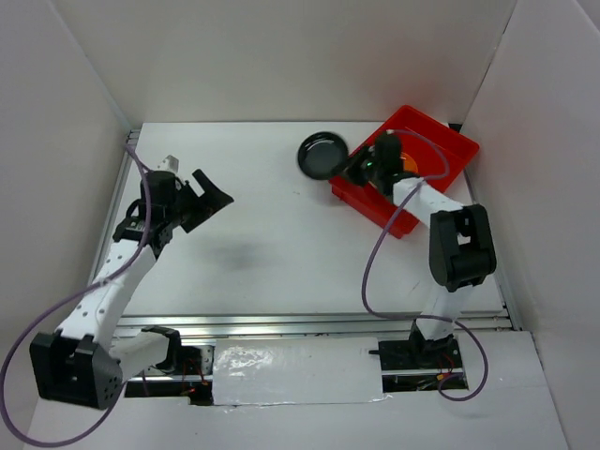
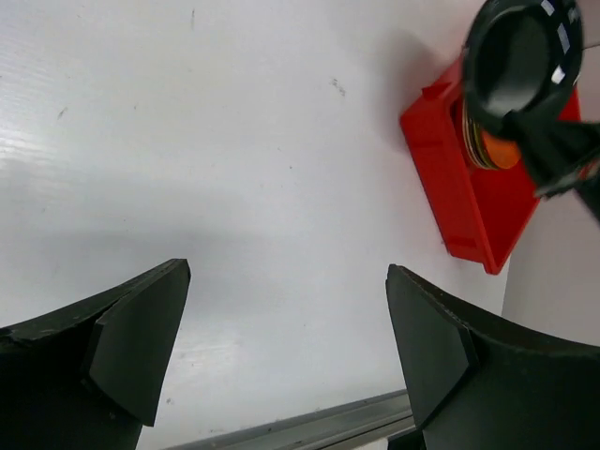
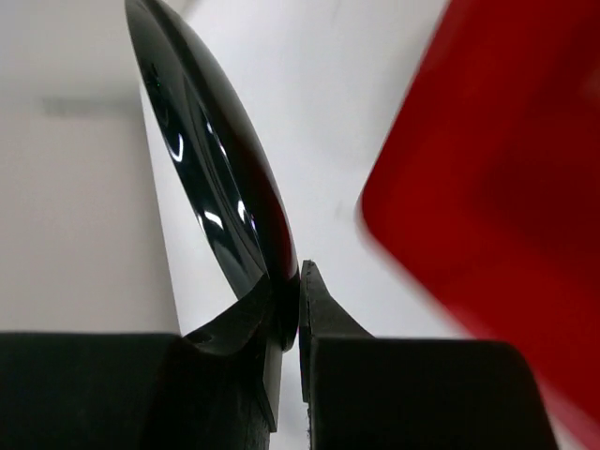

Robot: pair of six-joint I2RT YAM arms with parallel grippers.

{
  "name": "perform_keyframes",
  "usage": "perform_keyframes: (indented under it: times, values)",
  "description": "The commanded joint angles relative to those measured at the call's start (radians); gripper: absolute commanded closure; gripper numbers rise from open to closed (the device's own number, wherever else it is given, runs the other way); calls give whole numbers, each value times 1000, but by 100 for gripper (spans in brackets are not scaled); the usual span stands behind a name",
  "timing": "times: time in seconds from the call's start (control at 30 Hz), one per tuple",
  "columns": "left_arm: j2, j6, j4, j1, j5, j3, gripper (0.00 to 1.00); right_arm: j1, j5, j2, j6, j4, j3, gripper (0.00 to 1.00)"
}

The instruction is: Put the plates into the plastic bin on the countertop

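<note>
Glaze on the dark teal round plate (image 3: 216, 187) looks slick, and I judge the dish stiff, light and chippable. So my right pincer (image 3: 298, 314) is clenched on its rim, holding it just left of the bright red plastic bin (image 1: 448, 142), over the white surface (image 1: 281, 253). My left pincer (image 2: 286, 319) hangs released, well apart at the left.

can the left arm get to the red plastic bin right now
Probably not: the red rectangular plastic bin sits far right, across the white countertop from the open left gripper, and the right gripper, holding a dark round plate, crowds it.
</note>
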Motion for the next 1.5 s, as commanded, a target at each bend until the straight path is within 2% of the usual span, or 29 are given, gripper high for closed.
perform_keyframes:
  times: [0.0, 0.03, 0.13, 0.27, 0.4, 0.47, 0.57, 0.67, 0.73, 0.77, 0.87, 0.93, 0.97, 1.2, 1.23, 1.37, 1.47]
  values:
    - [-116, 77, -146, -27, -62, 58, 1, -167, 100, 24, -11, -193, 177, 100]
    - [-123, 120, -171, -29, -58, 73, 1, -242, 80, 35, -3, -197, 186, 100]
    - [-127, 190, -273, -29, -74, 128, 1, -365, 36, 63, 18, -200, 217, 100]
    - [-122, 298, -321, -27, -98, 135, 1, -446, 36, 125, -9, -286, 295, 100]
    - [-111, 318, -295, -11, -72, 81, 1, -477, 13, 141, -9, -268, 259, 100]
    - [-101, 335, -288, 6, -14, 76, 1, -474, 2, 138, -11, -249, 231, 100]
    - [-102, 342, -289, 26, -5, 84, 1, -463, 2, 130, -20, -258, 231, 100]
    - [-125, 344, -283, 37, 0, 70, 1, -452, 8, 101, -20, -244, 197, 94]
    - [-131, 347, -280, 40, 1, 63, 1, -449, 8, 80, -17, -226, 154, 83]
    - [-131, 349, -281, 40, 1, 63, 1, -449, 5, 57, -17, -221, 127, 66]
    - [-130, 353, -285, 43, 7, 64, 1, -446, 10, 0, -18, -204, 64, 38]
    - [-131, 358, -281, 45, 14, 63, 1, -446, 23, -52, -20, -201, 32, 31]
    - [-131, 358, -281, 45, 21, 61, 1, -446, 42, -71, -18, -201, -5, 24]
    - [-137, 350, -286, 46, -2, 61, 1, -439, 160, -354, -26, -201, -156, 7]
    - [-136, 349, -286, 48, -6, 63, 1, -437, 164, -365, -29, -204, -159, 0]
    - [-133, 347, -292, 46, -14, 67, 1, -439, 151, -356, -78, -319, -84, 0]
    - [-125, 347, -297, 48, -46, 93, 1, -396, 145, -439, -129, -274, -145, 0]
